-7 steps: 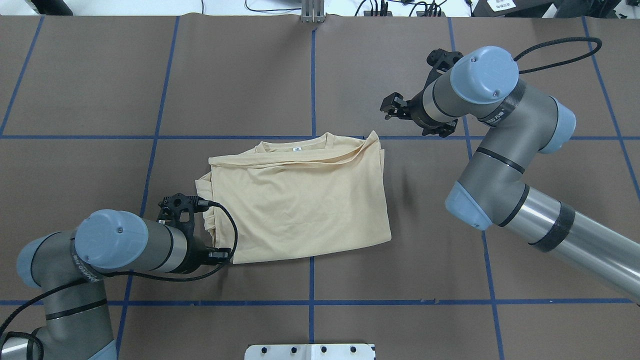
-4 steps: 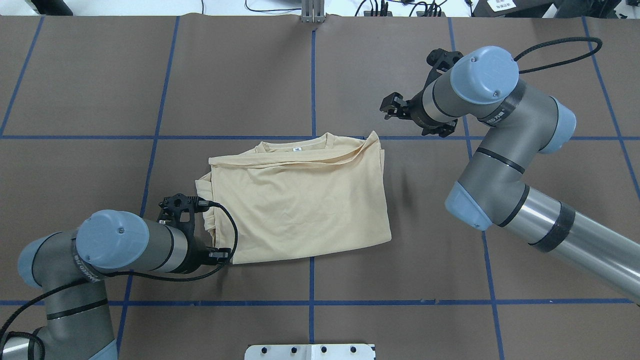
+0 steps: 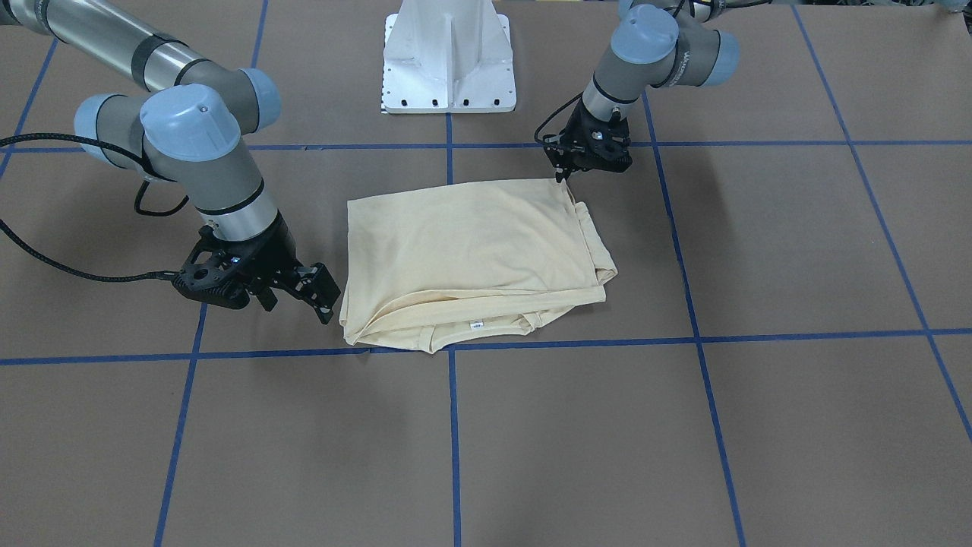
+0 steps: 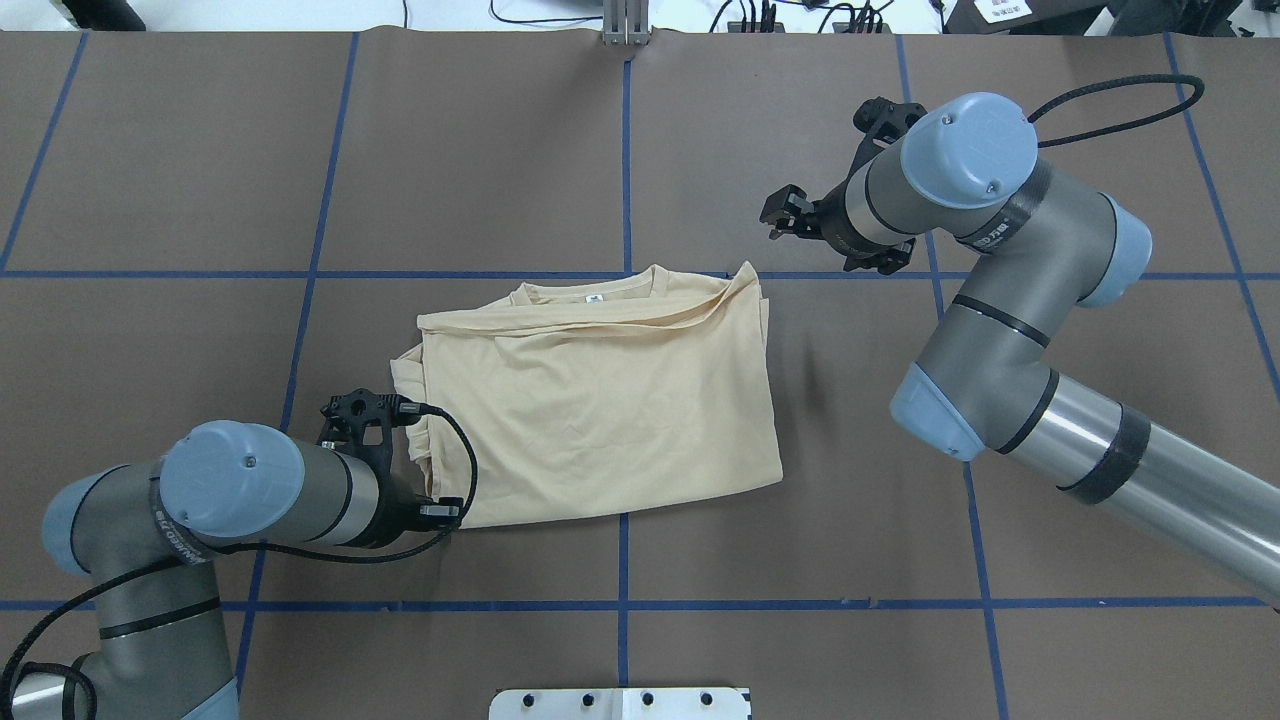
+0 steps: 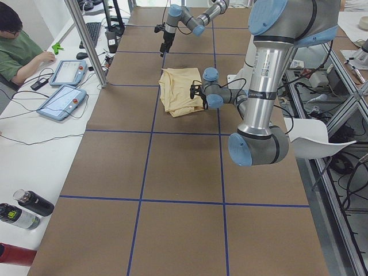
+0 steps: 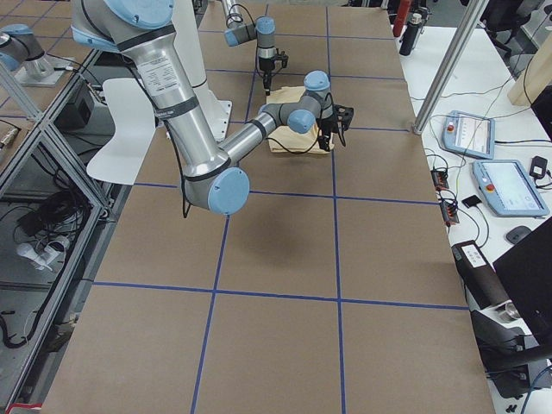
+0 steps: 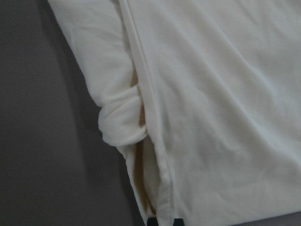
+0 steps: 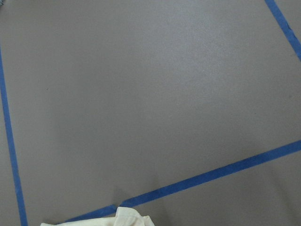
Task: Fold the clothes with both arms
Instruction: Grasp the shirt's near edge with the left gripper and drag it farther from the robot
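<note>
The pale cream-yellow T-shirt [image 4: 600, 400] lies folded into a rough rectangle at the table's middle, print hidden, its small white neck label [image 4: 591, 297] at the far edge. It also shows in the front view [image 3: 471, 243]. My left gripper [image 4: 440, 512] is low at the shirt's near left corner; in the left wrist view its dark fingertips [image 7: 163, 221] sit closed together on the fabric edge [image 7: 211, 94]. My right gripper [image 4: 782, 215] is open and empty above the table, just beyond the shirt's far right corner, also seen in the front view [image 3: 320, 296].
The white pedestal base [image 3: 448, 61] stands at the robot's side of the table. Blue tape lines [image 4: 624, 150] grid the brown table cover. A side bench holds tablets [image 5: 63, 100] and bottles [image 5: 26, 207], with a seated operator [image 5: 20, 49].
My left arm's wrist has shifted slightly to the right while its gripper tip stays at the shirt's corner. The shirt and the right arm have not moved.
</note>
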Available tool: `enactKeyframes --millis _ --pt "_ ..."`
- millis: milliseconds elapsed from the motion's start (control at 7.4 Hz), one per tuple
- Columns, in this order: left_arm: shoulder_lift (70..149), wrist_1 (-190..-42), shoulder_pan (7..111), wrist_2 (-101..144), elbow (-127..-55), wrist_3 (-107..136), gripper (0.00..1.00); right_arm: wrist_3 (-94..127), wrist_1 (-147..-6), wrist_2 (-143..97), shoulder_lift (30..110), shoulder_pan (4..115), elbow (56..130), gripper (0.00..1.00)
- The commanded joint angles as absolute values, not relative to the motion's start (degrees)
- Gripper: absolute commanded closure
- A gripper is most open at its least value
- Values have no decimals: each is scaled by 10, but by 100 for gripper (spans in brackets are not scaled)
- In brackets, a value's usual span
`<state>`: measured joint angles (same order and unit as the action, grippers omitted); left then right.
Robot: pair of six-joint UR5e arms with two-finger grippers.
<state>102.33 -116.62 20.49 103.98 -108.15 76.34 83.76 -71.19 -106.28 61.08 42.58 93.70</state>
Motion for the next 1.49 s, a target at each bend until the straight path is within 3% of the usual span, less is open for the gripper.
enactKeyframes --millis 0,270,541,946,1082,1217,1352 --pt "1019 -1161 227 1039 -1083 756 100 838 -711 -1063 612 425 937 0" --pt "1010 -1160 291 1038 -1058 679 100 838 -711 -1063 612 425 935 0" --pt "1037 -1161 387 1039 -976 546 100 838 -711 -1063 610 423 936 0" --pt "1276 -1169 498 1035 -671 431 100 838 -711 -1062 607 422 936 0" --pt "1326 -1170 515 1028 -607 411 100 838 -711 -1062 607 422 936 0" --pt "1334 -1170 519 1014 -601 410 100 838 -711 -1062 608 422 936 0" --pt "1329 -1191 521 1016 -605 401 1 839 -711 -1062 608 418 935 0"
